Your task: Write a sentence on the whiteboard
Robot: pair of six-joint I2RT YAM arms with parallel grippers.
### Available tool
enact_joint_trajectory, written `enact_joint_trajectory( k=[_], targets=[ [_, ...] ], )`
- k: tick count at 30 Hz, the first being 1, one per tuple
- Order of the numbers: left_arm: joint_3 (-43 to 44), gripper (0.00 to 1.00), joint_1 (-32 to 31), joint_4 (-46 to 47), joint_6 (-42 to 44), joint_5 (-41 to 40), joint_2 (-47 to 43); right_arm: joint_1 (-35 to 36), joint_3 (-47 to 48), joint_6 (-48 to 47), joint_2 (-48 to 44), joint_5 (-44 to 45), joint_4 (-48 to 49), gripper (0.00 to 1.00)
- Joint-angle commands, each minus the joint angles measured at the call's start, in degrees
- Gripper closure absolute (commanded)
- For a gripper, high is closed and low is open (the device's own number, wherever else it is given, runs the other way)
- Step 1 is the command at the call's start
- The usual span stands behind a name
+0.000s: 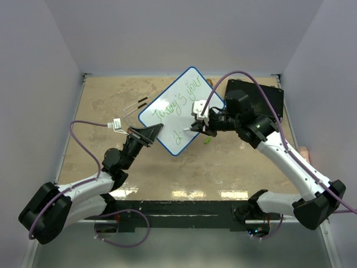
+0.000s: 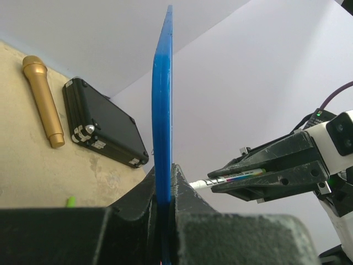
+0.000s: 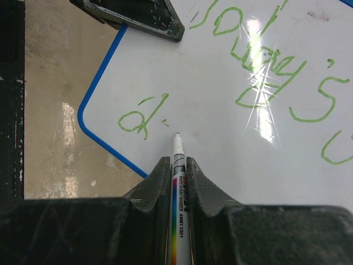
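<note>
The whiteboard point(image 1: 181, 106), white with a blue rim, is held up off the table at a tilt. My left gripper point(image 1: 146, 134) is shut on its lower left edge. In the left wrist view the board shows edge-on as a blue strip point(image 2: 162, 110) pinched between the fingers point(image 2: 187, 193). My right gripper point(image 1: 196, 127) is shut on a white marker point(image 3: 177, 146). The marker's tip meets the board point(image 3: 220, 94) just right of a green "d" point(image 3: 140, 118). Green handwriting point(image 1: 179, 97) runs across the upper part of the board.
A black rectangular case point(image 1: 262, 97) lies at the back right, partly under my right arm. A gold microphone point(image 2: 43, 102) lies beside the case point(image 2: 105, 130). A small green cap point(image 1: 207, 140) sits on the table under the board. Two thin dark sticks point(image 1: 136, 106) lie left of the board.
</note>
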Motion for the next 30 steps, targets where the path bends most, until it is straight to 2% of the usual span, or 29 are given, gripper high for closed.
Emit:
enact_joint_trajectory(
  k=[1,18,30],
  targets=[
    [1.6,1.00,0.4,12.1,-1.7,0.0,-1.0,0.7,0.8,0.8,0.9,1.0,2.0,1.00],
    [1.5,1.00,0.4,12.8,-1.9,-0.1,-0.6,0.8,0.8,-3.2,1.5,-3.9,-3.1,1.00],
    [1.0,1.00,0.7,12.6,-1.7,-0.2,-1.1,0.8,0.1,-4.4,0.3,-1.9,-5.3,1.00]
  ],
)
